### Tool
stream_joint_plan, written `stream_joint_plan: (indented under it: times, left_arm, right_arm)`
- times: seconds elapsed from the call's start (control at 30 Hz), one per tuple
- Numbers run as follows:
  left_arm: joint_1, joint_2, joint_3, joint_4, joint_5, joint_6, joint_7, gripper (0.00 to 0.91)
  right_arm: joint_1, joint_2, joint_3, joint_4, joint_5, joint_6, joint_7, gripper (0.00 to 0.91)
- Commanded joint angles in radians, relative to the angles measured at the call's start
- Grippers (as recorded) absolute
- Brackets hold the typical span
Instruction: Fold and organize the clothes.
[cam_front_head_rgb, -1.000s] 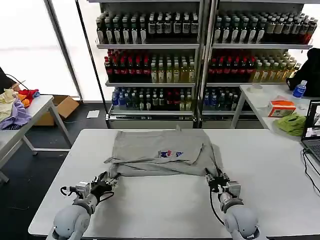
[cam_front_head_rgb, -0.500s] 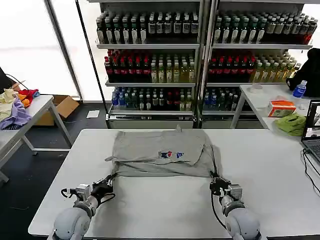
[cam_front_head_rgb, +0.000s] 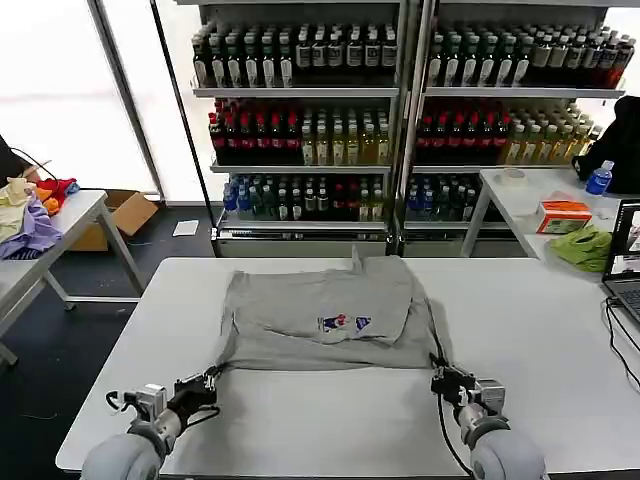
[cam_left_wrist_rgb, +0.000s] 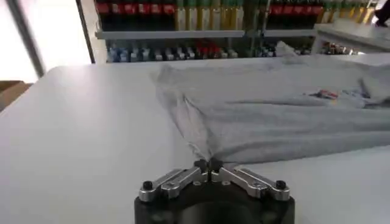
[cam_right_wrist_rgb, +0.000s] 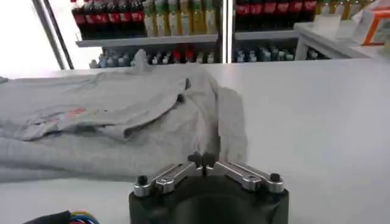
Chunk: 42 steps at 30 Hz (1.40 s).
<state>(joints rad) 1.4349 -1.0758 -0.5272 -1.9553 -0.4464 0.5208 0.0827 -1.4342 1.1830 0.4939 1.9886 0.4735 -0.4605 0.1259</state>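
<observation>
On the white counter (cam_front_head_rgb: 560, 330) we see the grey shirt (cam_front_head_rgb: 320, 325) lying mid-counter, partly folded, its underside hidden. The left claw (cam_front_head_rgb: 211, 377) and right claw (cam_front_head_rgb: 440, 379) each pinch a near hem corner.

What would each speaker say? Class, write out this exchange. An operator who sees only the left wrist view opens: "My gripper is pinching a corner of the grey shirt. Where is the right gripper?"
Observer: The right gripper is at the shirt's other near corner, level with your left gripper.
Operator: Is it holding the cloth?
Observer: Yes. Its own wrist view shows it shut on the hem corner, with a strip of fabric running up from it.
Operator: Is anything beside the shirt on that side?
Observer: A laptop sits at the table's right edge, apart from the shirt.
</observation>
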Motion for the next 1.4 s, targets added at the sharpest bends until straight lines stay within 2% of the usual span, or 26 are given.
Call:
stream_joint_plan:
  times: [0.03, 0.27, 0.57, 0.6, 0.63, 0.67, 0.83, 1.0, 1.1, 1.2, 1.27, 1.33, 1.4]
  left_arm:
    - [0.189, 0.027, -0.081, -0.176, 0.004, 0.01, 0.022, 0.01]
    - [0.399, 0.03, -0.165, -0.31, 0.034, 0.013, 0.035, 0.01]
    - [0.566, -0.025, -0.172, -0.373, 0.1, -0.006, 0.055, 0.01]
    - [0.573, -0.027, -0.171, -0.379, 0.099, -0.002, 0.055, 0.121]
    - [0.579, -0.029, -0.169, -0.383, 0.1, 0.004, 0.056, 0.554]
    - [0.58, -0.03, -0.17, -0.384, 0.115, 0.002, 0.065, 0.907]
    - [0.584, -0.023, -0.184, -0.417, 0.121, 0.027, 0.077, 0.907]
    - [0.568, -0.008, -0.236, -0.454, 0.11, 0.056, 0.056, 0.907]
    - [0.554, 0.015, -0.31, -0.456, 0.09, 0.056, 0.051, 0.907]
    - [0.523, 0.053, -0.391, -0.429, 0.035, 0.056, 0.058, 0.907]
    - [0.476, 0.102, -0.434, -0.395, -0.004, 0.056, 0.062, 0.907]
    - [0.424, 0.137, -0.444, -0.361, -0.005, 0.056, 0.072, 0.907]
    - [0.334, 0.189, -0.43, -0.306, -0.059, 0.055, 0.085, 0.907]
  right_arm:
    - [-0.267, -0.006, 0.105, 0.181, 0.019, 0.012, -0.006, 0.0]
    - [-0.45, 0.006, 0.16, 0.277, 0.017, 0.018, 0.008, 0.0]
    - [-0.507, 0.024, 0.159, 0.315, 0.003, -0.02, 0.008, 0.0]
    - [-0.504, 0.025, 0.154, 0.312, -0.012, -0.02, 0.015, 0.423]
    - [-0.5, 0.027, 0.152, 0.308, -0.025, -0.019, 0.015, 0.877]
    - [-0.499, 0.027, 0.154, 0.305, -0.035, -0.015, 0.012, 0.907]
    - [-0.491, 0.014, 0.181, 0.318, -0.018, 0.001, -0.008, 0.907]
    - [-0.4, -0.021, 0.241, 0.337, 0.058, 0.027, -0.072, 0.907]
    - [-0.286, -0.054, 0.279, 0.326, 0.122, 0.041, -0.103, 0.907]
    - [-0.146, -0.12, 0.283, 0.28, 0.123, 0.038, -0.152, 0.907]
    - [-0.014, -0.189, 0.255, 0.209, 0.109, 0.027, -0.21, 0.907]
    - [0.118, -0.221, 0.209, 0.122, 0.103, 0.011, -0.234, 0.907]
    - [0.249, -0.236, 0.157, -0.001, 0.103, -0.019, -0.283, 0.907]
